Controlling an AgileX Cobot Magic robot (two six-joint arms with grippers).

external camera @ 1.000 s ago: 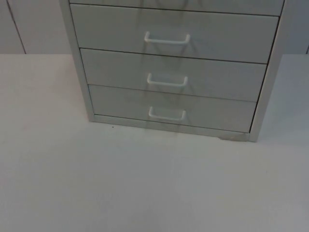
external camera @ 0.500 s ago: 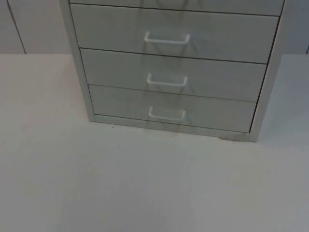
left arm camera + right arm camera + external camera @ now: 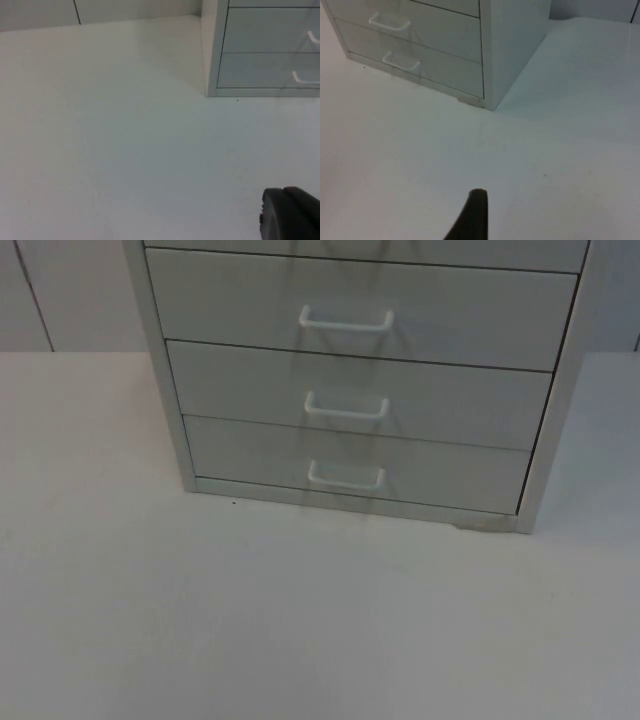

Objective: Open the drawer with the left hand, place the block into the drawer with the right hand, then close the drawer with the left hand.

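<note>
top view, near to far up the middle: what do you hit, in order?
Bare white table → cabinet base strip → bottom drawer handle → middle drawer handle → upper drawer handle. All three drawers are shut.

We see a pale grey drawer cabinet [image 3: 360,370] standing upright on the white counter [image 3: 300,620], its three visible drawers all shut, each with a white loop handle [image 3: 346,477].
</note>
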